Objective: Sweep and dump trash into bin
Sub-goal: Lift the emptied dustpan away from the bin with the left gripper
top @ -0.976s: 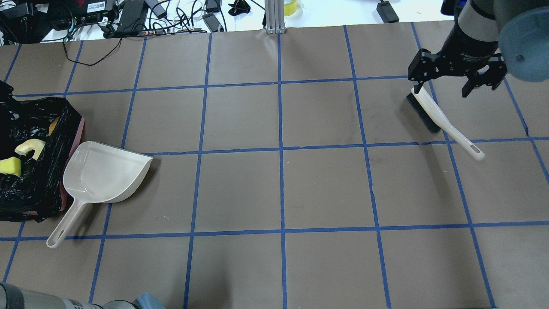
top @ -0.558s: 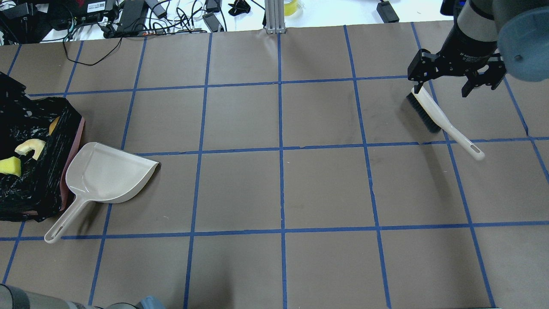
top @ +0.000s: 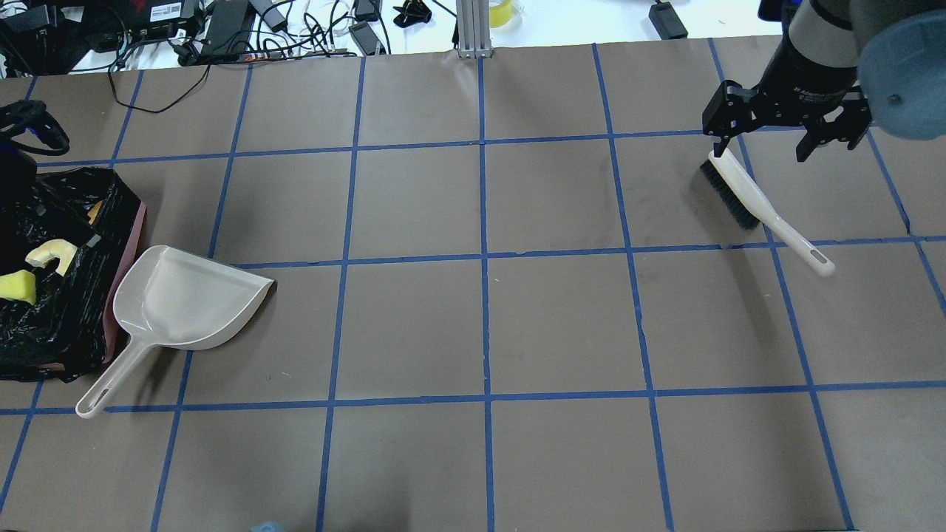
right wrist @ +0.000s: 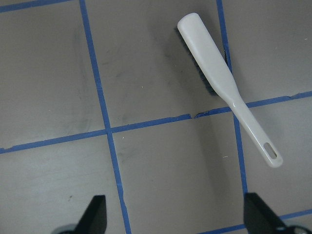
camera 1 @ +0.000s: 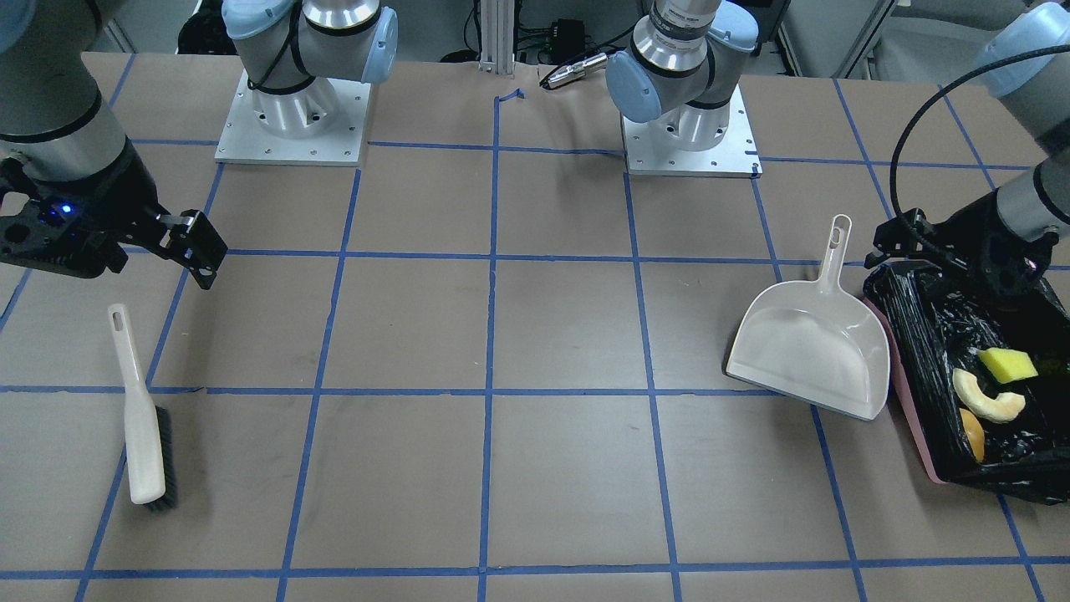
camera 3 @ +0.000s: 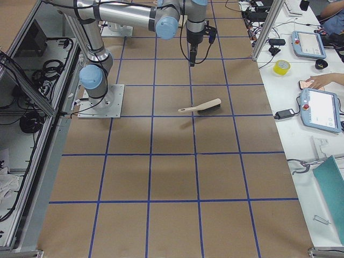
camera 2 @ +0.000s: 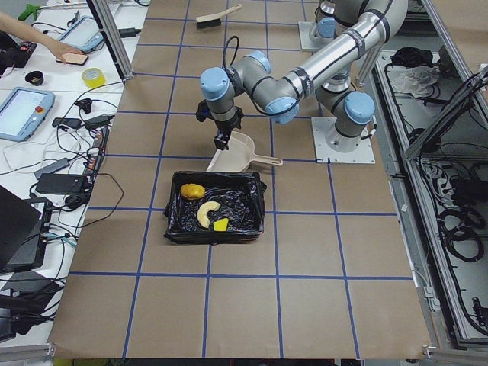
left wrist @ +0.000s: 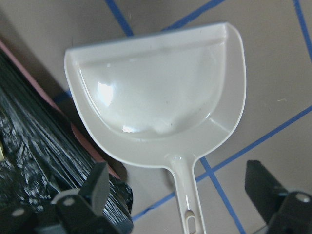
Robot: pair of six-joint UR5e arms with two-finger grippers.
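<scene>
The trash lies inside the bin, a pink box lined with a black bag: a yellow-green sponge wedge, a tan crescent and a golden-brown lump. A cream dustpan rests flat on the table against the bin's side, with nothing in it. My left gripper hangs open above the dustpan's handle, touching nothing. At the far right, a white brush with black bristles lies on the table. My right gripper hovers open over it, holding nothing.
Blue tape lines grid the brown table. Cables, power bricks and a tape roll sit on the white bench beyond the far edge. A metal post stands at the far middle. People's hands rest on the side bench.
The dustpan turned slightly and settled on the table. My left arm drew back out of the overhead view's bottom edge. My right gripper stayed above the brush.
</scene>
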